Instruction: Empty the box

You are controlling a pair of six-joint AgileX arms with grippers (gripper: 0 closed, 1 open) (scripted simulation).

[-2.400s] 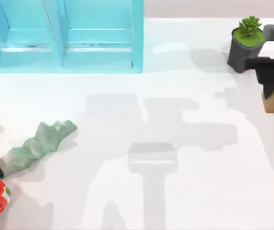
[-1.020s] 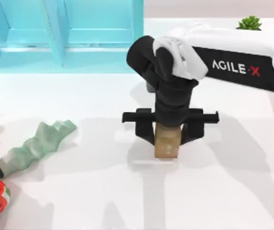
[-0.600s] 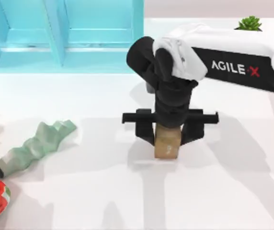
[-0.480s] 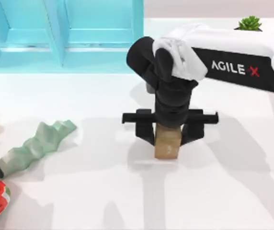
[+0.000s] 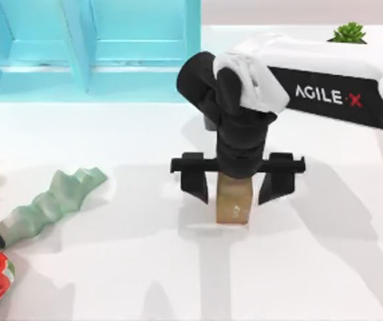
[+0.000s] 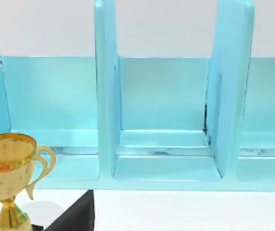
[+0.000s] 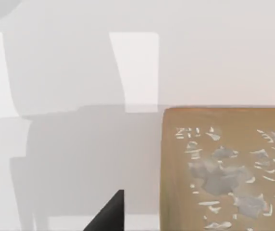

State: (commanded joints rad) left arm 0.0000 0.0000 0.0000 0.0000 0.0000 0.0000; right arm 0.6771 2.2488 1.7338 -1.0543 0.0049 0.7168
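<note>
Top view: a tan box (image 5: pixel 234 204), marked with pale grey flecks, is seen standing on the white surface (image 5: pixel 325 267), apparently untouched between the right hand's (image 5: pixel 235 184) spread fingers.

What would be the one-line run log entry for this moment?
right hand: open, over box | box: on table, centre | left arm: parked at left | shelf: far left
</note>
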